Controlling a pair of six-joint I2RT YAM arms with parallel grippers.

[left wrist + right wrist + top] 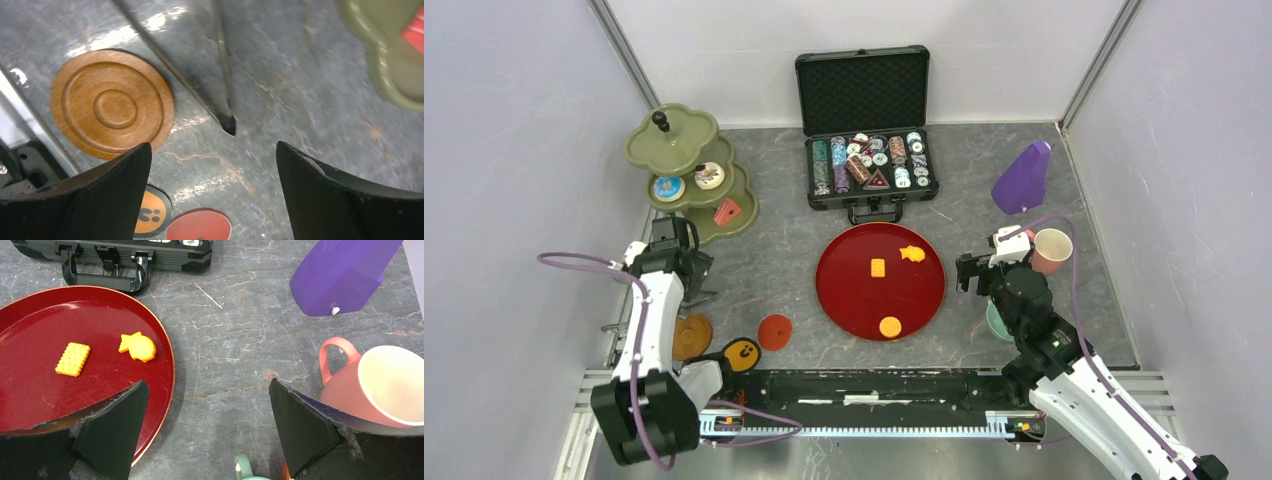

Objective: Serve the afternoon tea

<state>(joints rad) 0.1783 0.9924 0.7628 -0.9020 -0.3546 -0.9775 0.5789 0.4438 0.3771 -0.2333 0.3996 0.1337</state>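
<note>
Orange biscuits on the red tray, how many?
3. All are on the red tray: rectangular biscuit near the centre, fish-shaped biscuit just right of it, round biscuit by the near rim. None seem hidden there.

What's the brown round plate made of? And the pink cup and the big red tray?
The brown saucer looks like wood, matte, with turned rings, though it could be wood-coloured plastic. The pink cup seems smooth plastic or ceramic, softly shiny, cream inside. The red tray looks glossy, maybe lacquer or plastic: it mirrors light.
</note>
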